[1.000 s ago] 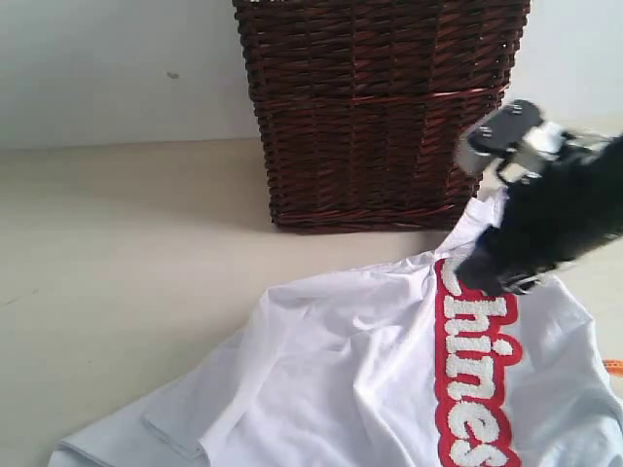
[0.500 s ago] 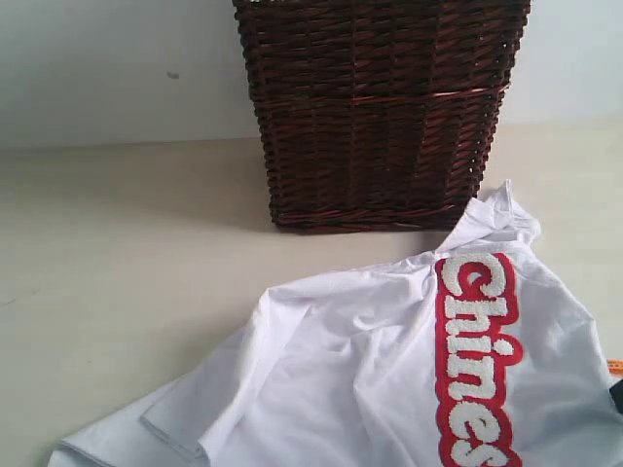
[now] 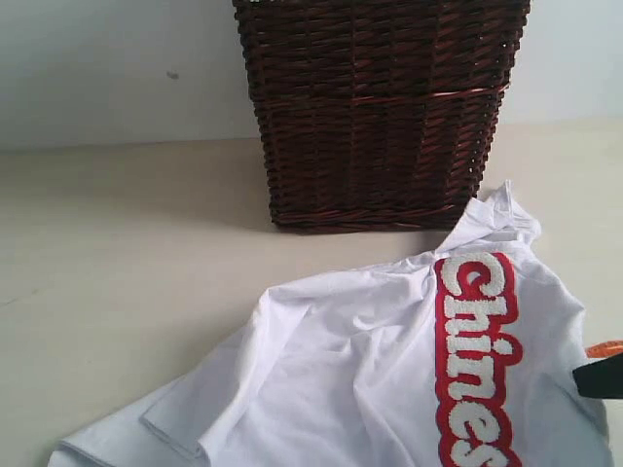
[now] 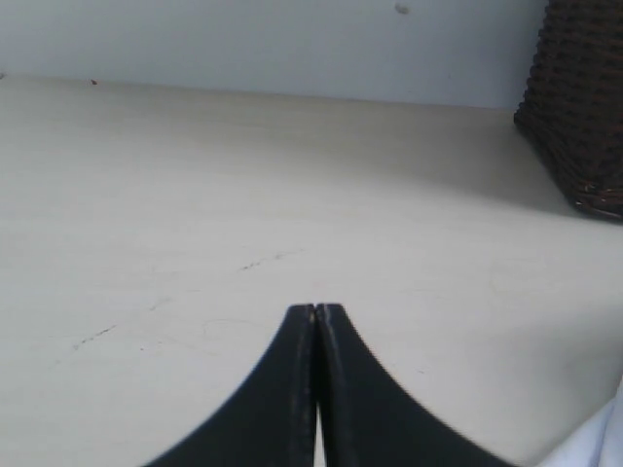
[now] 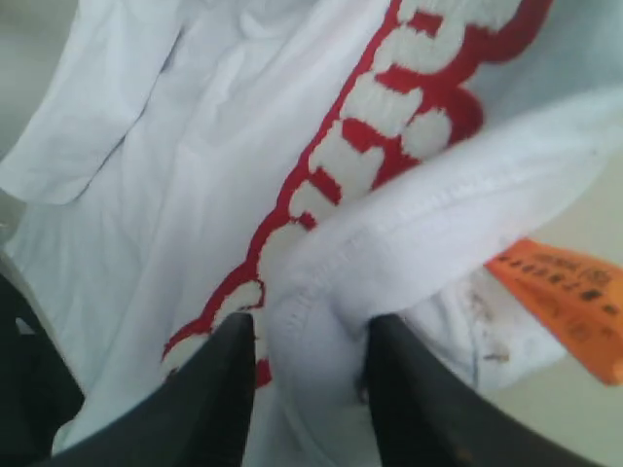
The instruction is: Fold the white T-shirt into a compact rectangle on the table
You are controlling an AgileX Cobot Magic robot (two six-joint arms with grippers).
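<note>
The white T-shirt [image 3: 360,370] lies crumpled on the table [image 3: 127,243] at the lower right, its red-outlined lettering [image 3: 477,360] running down towards the front edge. My right gripper [image 5: 310,326] is shut on a bunched fold of the shirt's collar [image 5: 409,243], white cloth filling the gap between its black fingers. The orange neck tag [image 5: 565,302] hangs just beside them. In the exterior view only a black tip of that gripper [image 3: 599,377] shows at the right edge, under the tag [image 3: 605,347]. My left gripper [image 4: 316,309] is shut and empty over bare table [image 4: 243,195].
A tall dark wicker basket [image 3: 380,107] stands at the back of the table, right behind the shirt's upper corner; it also shows in the left wrist view as a basket corner [image 4: 579,107]. A pale wall [image 3: 117,68] closes off the far side.
The right arm left its place near the basket, went out of the exterior view, and its tip now shows at the lower right edge. More of the orange tag has come into sight there.
</note>
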